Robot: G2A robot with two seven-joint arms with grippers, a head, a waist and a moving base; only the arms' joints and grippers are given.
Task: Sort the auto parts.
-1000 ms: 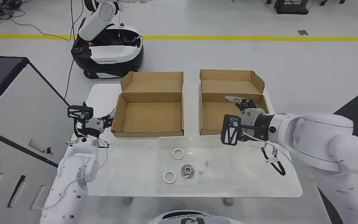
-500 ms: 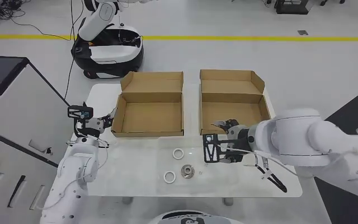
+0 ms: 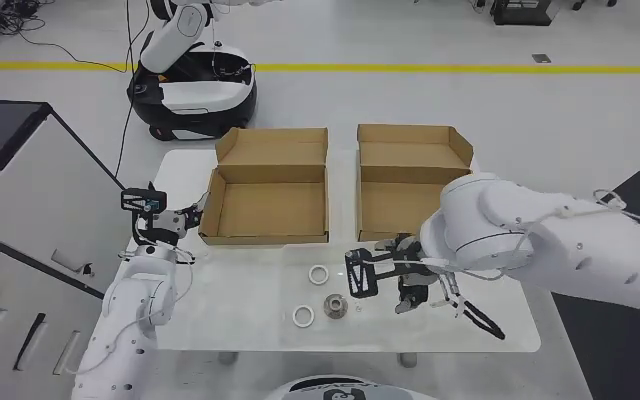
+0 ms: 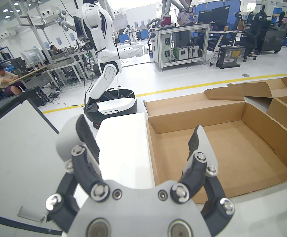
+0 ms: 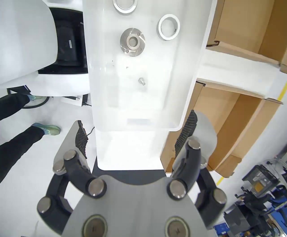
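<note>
Movement: the right gripper [image 5: 136, 117] has swung from over the right box [image 3: 388, 205] to just beside the metal flange [image 5: 132, 42], jaws wide and empty, so another pickup looks likely. The small bolt [image 5: 141, 81] lies between flange and gripper, the white rings [image 5: 169, 27] beyond the flange; the left gripper [image 4: 138, 123], open, hangs well apart.

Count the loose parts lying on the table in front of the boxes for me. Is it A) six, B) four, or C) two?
B: a white ring, a second white ring, a metal flange and a small bolt lie apart from one another on the table.
</note>
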